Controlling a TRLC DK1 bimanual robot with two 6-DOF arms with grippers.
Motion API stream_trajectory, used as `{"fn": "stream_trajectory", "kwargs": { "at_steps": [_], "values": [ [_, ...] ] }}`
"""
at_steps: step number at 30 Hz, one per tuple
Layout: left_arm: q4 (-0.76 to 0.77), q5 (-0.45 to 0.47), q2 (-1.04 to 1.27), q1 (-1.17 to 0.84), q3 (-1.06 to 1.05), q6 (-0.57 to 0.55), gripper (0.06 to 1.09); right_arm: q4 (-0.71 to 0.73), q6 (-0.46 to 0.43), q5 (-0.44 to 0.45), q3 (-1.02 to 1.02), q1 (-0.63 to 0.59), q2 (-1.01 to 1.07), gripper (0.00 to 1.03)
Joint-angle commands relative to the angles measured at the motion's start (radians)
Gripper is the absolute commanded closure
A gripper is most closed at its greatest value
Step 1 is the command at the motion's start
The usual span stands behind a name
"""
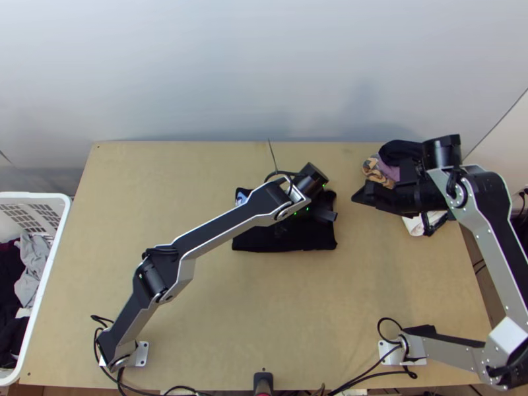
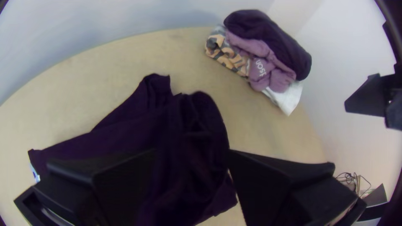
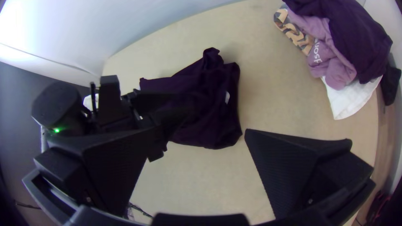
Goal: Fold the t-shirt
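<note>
Fingers (image 2: 272, 180) on the left gripper (image 1: 315, 214) stand apart in its own wrist view, with dark cloth visible through the gap but not seen pinched; whether they touch it cannot be told. Right gripper (image 1: 358, 197) has its fingers spread too, with nothing between them, and points across the table (image 1: 198, 330) towards the cloth from the right, well apart from it.

Beneath the left gripper lies the dark t-shirt (image 1: 284, 241), around the middle of the table and somewhat towards the far side. It is gathered into a compact, folded, wrinkled bundle. Its long axis runs side to side, roughly in line with the table's near edge. The near side is fairly straight; a light blue-and-white patch (image 1: 242, 196) sits at the far left corner. In the right wrist view a rumpled tip stands out from one side, and a small white tag (image 3: 227, 97) shows on the cloth. Which way the collar points cannot be told.

Counted, there is one t-shirt, with one patch and one tag; two grippers, two fingers each; one white basket (image 1: 58, 264) at the left, its clothes too jumbled to count; and one heap at the table's far right, of at least four garments: dark (image 2: 268, 37), mauve (image 2: 268, 71), patterned (image 2: 226, 54) and white (image 2: 289, 98).
</note>
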Motion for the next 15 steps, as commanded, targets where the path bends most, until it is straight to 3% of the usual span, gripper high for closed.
{"fn": "stream_trajectory", "kwargs": {
  "at_steps": [1,7,10,15],
  "values": [
    [-0.019,0.01,-0.065,-0.002,0.054,-0.002,0.1,0.044,0.002,0.0,-0.073,-0.001,-0.034,0.03],
    [-0.053,0.01,-0.229,0.039,0.053,-0.003,0.1,0.12,0.019,0.012,-0.082,0.062,-0.025,0.03],
    [-0.122,0.01,-0.296,0.093,0.028,-0.005,0.1,0.189,0.017,0.086,-0.075,0.129,-0.013,0.03],
    [-0.209,0.01,-0.407,0.2,-0.087,-0.002,0.1,0.271,0.014,0.113,-0.044,0.235,0.076,0.03]
  ]
}}
